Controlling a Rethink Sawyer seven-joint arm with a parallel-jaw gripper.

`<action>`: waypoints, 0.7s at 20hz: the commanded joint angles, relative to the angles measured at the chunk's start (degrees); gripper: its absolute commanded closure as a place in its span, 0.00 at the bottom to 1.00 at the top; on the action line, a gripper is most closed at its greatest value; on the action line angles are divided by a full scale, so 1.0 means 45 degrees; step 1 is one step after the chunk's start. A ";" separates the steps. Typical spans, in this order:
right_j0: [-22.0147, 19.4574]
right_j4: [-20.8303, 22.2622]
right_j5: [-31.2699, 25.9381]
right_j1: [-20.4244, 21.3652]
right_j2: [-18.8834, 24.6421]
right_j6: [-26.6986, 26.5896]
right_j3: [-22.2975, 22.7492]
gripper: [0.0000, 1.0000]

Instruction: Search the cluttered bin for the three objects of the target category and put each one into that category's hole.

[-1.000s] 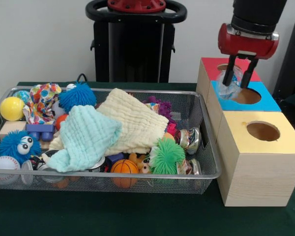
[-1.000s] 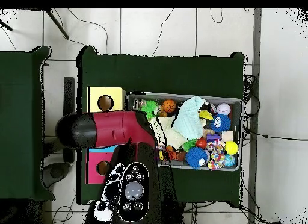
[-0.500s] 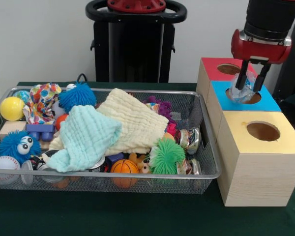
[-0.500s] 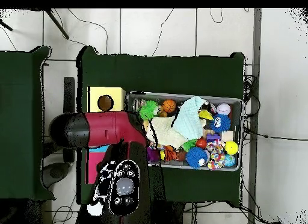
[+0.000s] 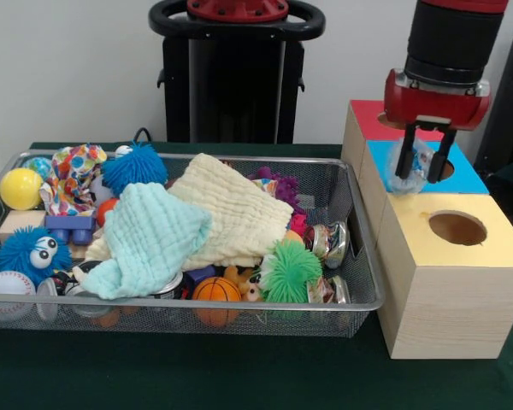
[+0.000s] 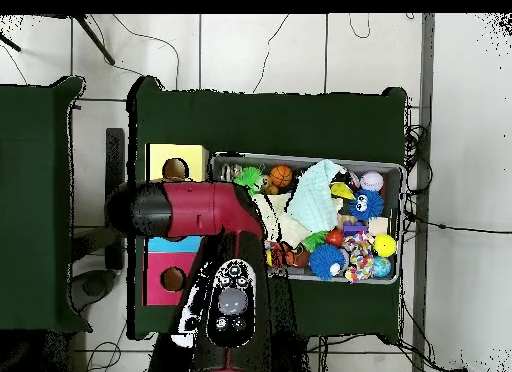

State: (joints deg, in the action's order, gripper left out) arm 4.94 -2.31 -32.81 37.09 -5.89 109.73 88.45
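Above the blue box (image 5: 462, 177), jaws grip crumpled plastic (image 5: 415, 162).

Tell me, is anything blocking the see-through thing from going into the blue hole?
Nothing visible does. The end effector holds the clear thing right over the blue box, at its hole, with nothing between them.

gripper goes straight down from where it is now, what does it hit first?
Most likely the blue-topped box, at or beside its hole. The gripper points down over it, jaws shut on a clear crumpled object. Depth is unclear, so whether it clears the hole's rim I cannot tell.
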 commanded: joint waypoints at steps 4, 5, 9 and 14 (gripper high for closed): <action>-0.1497 0.0107 0.1428 -0.1151 0.1409 0.0913 0.2394 1.00; -0.1567 -0.0002 0.1178 -0.1086 0.1510 0.0873 0.2478 1.00; -0.1710 -0.0306 0.0080 -0.0767 0.1724 0.0910 0.2756 1.00; -0.1775 -0.0617 -0.0222 -0.0653 0.2047 0.1166 0.2773 1.00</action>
State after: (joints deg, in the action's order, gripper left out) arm -2.02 -2.60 -27.69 35.80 -3.68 109.73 94.41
